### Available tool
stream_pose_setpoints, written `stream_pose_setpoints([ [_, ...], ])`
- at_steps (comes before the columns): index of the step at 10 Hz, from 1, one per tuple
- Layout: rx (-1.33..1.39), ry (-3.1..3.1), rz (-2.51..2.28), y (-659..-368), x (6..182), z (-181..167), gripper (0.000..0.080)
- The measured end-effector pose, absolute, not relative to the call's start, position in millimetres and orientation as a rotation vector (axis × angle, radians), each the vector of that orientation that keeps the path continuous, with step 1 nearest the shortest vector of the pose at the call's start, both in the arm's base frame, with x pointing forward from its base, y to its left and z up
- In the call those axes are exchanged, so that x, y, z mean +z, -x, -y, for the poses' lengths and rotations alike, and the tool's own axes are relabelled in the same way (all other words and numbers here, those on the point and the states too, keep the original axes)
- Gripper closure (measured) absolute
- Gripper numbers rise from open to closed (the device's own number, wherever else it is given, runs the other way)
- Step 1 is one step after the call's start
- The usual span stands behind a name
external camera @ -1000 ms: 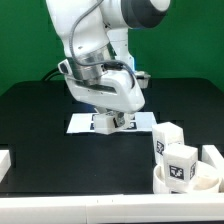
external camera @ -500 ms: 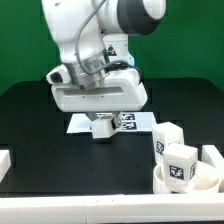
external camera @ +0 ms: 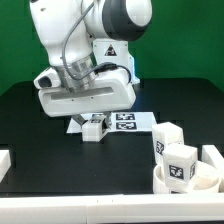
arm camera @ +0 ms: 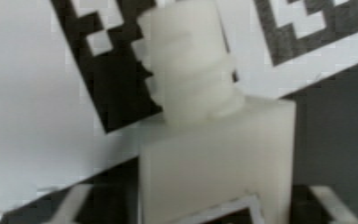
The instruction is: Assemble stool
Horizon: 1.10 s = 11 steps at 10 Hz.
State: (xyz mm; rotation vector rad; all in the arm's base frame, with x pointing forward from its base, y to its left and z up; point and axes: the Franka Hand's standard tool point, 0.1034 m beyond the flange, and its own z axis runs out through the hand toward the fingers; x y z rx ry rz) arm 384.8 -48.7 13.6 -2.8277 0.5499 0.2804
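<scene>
A white stool leg (external camera: 92,126) rests at the end of the marker board (external camera: 130,121) toward the exterior view's left, held in my gripper (external camera: 92,117). In the wrist view the leg (arm camera: 211,120) runs out from between my fingers (arm camera: 73,198), its narrower peg end over a printed tag. Dark gaps show on both sides of it, but the gripper (arm camera: 202,205) is closed on it. The round seat disc (external camera: 190,181) sits at the front on the exterior view's right, with two tagged legs (external camera: 168,139) (external camera: 182,163) standing in it.
A low white wall (external camera: 5,160) stands at the exterior view's front left, and another (external camera: 212,155) rises behind the seat disc on the right. The black table (external camera: 60,150) has a white front edge.
The arm has swung toward the exterior view's left and turned. The jaws, shut on the leg before, are still closed on it, and the leg sits at the marker board's left end.
</scene>
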Motion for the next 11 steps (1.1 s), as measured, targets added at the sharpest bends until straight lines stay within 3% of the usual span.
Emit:
stream_pose_setpoints([
  [1, 0.338, 2.788, -0.572, -394.7, 22.7, 48.2, 0.0312],
  [2, 0.406, 2.748, -0.572, -403.1, 30.5, 54.8, 0.0187],
  [4, 0.653, 2.641, -0.532, -416.9, 42.8, 69.5, 0.0161],
  [8, 1.016, 2.421, -0.537, -415.3, 36.4, 64.8, 0.0151],
  [10, 1.229, 2.318, -0.507, -424.6, 19.8, 58.4, 0.0151],
  [11, 1.286, 2.269, -0.494, -421.2, 20.9, 56.5, 0.0151],
])
